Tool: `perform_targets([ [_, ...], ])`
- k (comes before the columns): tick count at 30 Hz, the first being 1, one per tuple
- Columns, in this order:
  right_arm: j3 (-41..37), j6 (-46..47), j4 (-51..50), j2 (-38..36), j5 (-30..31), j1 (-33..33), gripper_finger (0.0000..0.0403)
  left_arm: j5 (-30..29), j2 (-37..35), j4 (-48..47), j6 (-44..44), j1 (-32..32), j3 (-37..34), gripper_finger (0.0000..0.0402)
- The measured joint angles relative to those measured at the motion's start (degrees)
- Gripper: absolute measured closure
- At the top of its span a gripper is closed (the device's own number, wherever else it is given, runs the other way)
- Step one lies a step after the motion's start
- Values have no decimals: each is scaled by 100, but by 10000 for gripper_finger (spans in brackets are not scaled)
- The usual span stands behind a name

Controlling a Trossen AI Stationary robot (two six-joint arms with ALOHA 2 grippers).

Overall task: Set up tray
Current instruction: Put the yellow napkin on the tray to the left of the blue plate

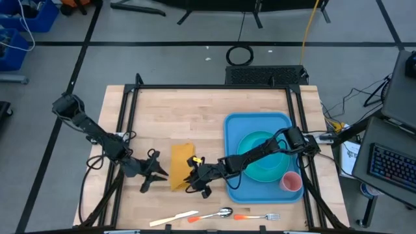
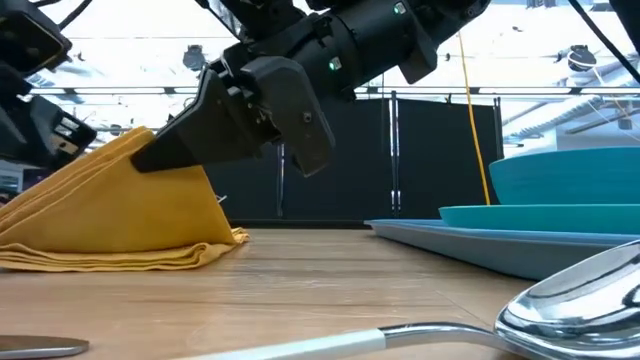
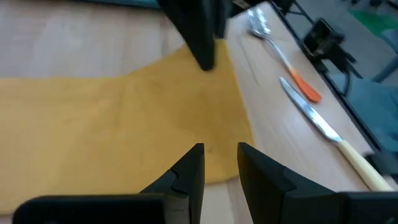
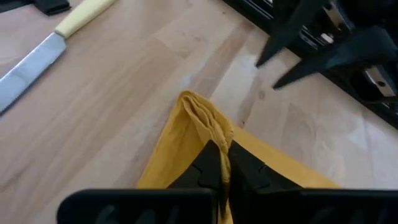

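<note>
- Nearest you, a knife (image 1: 173, 219), spoon (image 1: 221, 212) and fork (image 1: 260, 216) lay along the desk's (image 1: 195, 117) front edge.
- Your right end effector (image 1: 193, 174) was pinched together on the napkin's (image 1: 181, 166) edge, lifting it.
- Your left end effector (image 1: 156, 171) sat just beside the napkin, fingers apart, holding nothing.
- The tray (image 1: 233, 188) lay on the desk's right side, carrying a plate (image 1: 257, 170) and cup (image 1: 292, 182).

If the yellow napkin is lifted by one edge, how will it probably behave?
The napkin is probably floppy: its pinched edge bunches up in the right end effector. It looks light, thin folded cloth. Its stacked layers may slide apart.
</note>
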Motion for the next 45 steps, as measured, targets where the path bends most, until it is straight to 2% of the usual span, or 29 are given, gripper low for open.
perform_targets([
  [10, 5, 139, 404, -2, 6, -184, 402, -418, 7, -170, 544, -411, -2, 302],
  [17, 13, 139, 734, -84, -10, -248, 403, -874, 7, -452, 512, -472, -2, 302],
  [24, 15, 394, 900, -214, -30, -384, 403, -851, 10, -468, 368, -467, -2, 302],
  [29, 15, 508, 858, -208, -26, -474, 403, -685, 341, -426, 76, -472, -2, 302],
  [36, 15, 661, 900, -208, -26, -523, 403, -1054, 1172, 150, -16, -469, -2, 302],
  [41, 15, 713, 830, -208, -28, -529, 403, -1311, 1292, 312, -154, -474, -2, 297],
  [45, 15, 716, 826, -208, -28, -530, 403, -1434, 1290, 313, -429, -474, -2, 270],
])
